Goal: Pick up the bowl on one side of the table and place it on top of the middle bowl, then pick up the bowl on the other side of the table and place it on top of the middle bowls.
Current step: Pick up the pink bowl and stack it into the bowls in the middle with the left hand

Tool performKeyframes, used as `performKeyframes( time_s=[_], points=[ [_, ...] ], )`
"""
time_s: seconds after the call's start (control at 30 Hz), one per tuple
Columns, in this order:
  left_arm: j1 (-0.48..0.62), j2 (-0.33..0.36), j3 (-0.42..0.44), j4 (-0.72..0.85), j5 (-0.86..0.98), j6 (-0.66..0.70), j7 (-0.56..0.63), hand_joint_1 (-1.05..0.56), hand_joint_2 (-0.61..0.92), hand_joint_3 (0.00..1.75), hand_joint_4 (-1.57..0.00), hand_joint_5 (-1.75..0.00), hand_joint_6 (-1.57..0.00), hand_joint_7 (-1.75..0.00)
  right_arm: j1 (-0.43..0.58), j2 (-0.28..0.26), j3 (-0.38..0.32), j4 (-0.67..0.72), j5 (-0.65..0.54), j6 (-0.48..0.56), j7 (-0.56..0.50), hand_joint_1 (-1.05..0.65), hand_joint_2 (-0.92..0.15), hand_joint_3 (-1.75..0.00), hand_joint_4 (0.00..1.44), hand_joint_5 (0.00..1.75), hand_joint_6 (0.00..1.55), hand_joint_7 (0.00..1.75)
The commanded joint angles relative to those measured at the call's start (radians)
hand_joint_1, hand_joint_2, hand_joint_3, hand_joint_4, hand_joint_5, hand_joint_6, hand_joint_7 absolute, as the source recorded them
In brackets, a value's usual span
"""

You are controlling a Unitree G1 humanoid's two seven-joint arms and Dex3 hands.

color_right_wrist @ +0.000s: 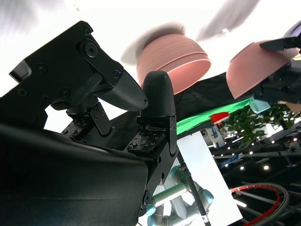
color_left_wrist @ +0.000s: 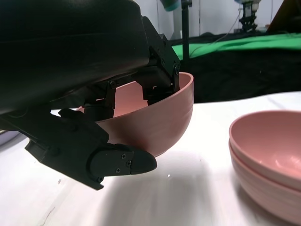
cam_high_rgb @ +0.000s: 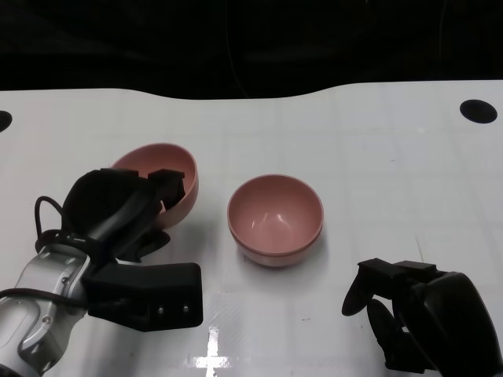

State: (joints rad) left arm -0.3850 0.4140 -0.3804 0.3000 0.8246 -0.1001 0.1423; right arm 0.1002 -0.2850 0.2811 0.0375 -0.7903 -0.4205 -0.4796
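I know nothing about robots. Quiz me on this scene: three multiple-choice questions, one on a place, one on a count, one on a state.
1. Where is the bowl that the left hand grips?
A. left of the middle stack
B. right of it
C. on top of it

2. How many pink bowls are in the middle stack?
A. one
B. two
C. four

3. What is the right hand doing?
A. holding a bowl
B. holding nothing
C. pressing the stack

Answers: 1 A, the held bowl is tilted left of the stack. 2 B, the left wrist view shows two nested rims. 3 B, its fingers are closed, nothing between them.
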Motion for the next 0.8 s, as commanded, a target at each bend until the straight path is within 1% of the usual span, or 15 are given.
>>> performKeyframes(
  time_s=[0.03, 0.1, 0.2, 0.23, 0.27, 0.4, 0.5, 0.6, 0.63, 0.7, 0.8],
  points=[
    [-0.036, 0.014, 0.023, -0.024, 0.010, 0.002, 0.030, -0.19, 0.54, 0.92, -0.82, -1.75, -0.71, -1.60, 0.003, -0.002, -0.001, -0.004, -0.006, -0.001, -0.009, -0.09, -0.17, -1.54, 0.97, 1.75, 0.85, 1.48],
    [-0.049, 0.009, 0.025, -0.016, 0.005, -0.017, 0.051, -0.18, 0.54, 0.93, -0.83, -1.75, -0.71, -1.62, 0.003, -0.001, 0.000, -0.003, -0.008, 0.000, -0.010, -0.09, -0.17, -1.54, 0.97, 1.75, 0.86, 1.47],
    [-0.087, -0.008, 0.022, 0.010, -0.019, -0.051, 0.061, -0.21, 0.53, 0.94, -0.83, -1.75, -0.69, -1.60, 0.000, 0.001, 0.000, 0.002, -0.011, 0.000, -0.009, -0.09, -0.17, -1.54, 0.97, 1.75, 0.87, 1.48],
    [-0.097, -0.013, 0.020, 0.018, -0.023, -0.060, 0.063, -0.20, 0.51, 0.97, -0.84, -1.75, -0.75, -1.50, 0.000, 0.000, 0.000, 0.004, -0.012, -0.001, -0.011, -0.09, -0.17, -1.54, 0.97, 1.75, 0.87, 1.48],
    [-0.103, -0.017, 0.019, 0.024, -0.024, -0.067, 0.066, -0.20, 0.50, 0.98, -0.85, -1.75, -0.77, -1.46, -0.001, 0.000, 0.000, 0.005, -0.013, -0.002, -0.012, -0.09, -0.16, -1.54, 0.97, 1.75, 0.87, 1.47],
    [-0.146, -0.051, 0.000, 0.050, -0.031, -0.129, 0.083, -0.20, 0.47, 1.07, -0.87, -1.75, -0.80, -1.39, 0.007, -0.003, -0.002, -0.005, -0.006, -0.003, -0.003, -0.09, -0.16, -1.54, 0.97, 1.75, 0.87, 1.47],
    [-0.168, -0.079, -0.013, 0.067, -0.034, -0.152, 0.087, -0.22, 0.48, 1.04, -0.87, -1.75, -0.85, -1.30, 0.008, -0.005, -0.002, -0.008, -0.006, -0.002, 0.001, -0.10, -0.17, -1.55, 0.96, 1.75, 0.86, 1.47],
    [-0.172, -0.087, -0.010, 0.076, -0.033, -0.163, 0.088, -0.22, 0.49, 1.04, -0.86, -1.75, -0.86, -1.28, 0.008, -0.004, -0.002, -0.008, -0.006, -0.002, 0.001, -0.10, -0.17, -1.55, 0.96, 1.75, 0.86, 1.47],
    [-0.183, -0.102, -0.020, 0.091, -0.041, -0.193, 0.091, -0.22, 0.50, 1.04, -0.86, -1.75, -0.86, -1.28, 0.008, -0.005, -0.002, -0.005, -0.007, -0.002, -0.002, -0.10, -0.17, -1.55, 0.96, 1.75, 0.86, 1.47],
    [-0.198, -0.121, -0.030, 0.114, -0.050, -0.235, 0.096, -0.20, 0.50, 1.07, -0.86, -1.75, -0.84, -1.33, 0.009, -0.005, -0.002, -0.003, -0.009, -0.003, -0.005, -0.09, -0.17, -1.54, 0.97, 1.75, 0.87, 1.48],
    [-0.219, -0.144, -0.044, 0.144, -0.078, -0.274, 0.053, -0.22, 0.51, 1.09, -0.86, -1.75, -0.86, -1.36, 0.011, -0.003, -0.002, -0.007, -0.009, 0.001, -0.002, -0.09, -0.17, -1.53, 0.97, 1.75, 0.87, 1.50]
  ],
)
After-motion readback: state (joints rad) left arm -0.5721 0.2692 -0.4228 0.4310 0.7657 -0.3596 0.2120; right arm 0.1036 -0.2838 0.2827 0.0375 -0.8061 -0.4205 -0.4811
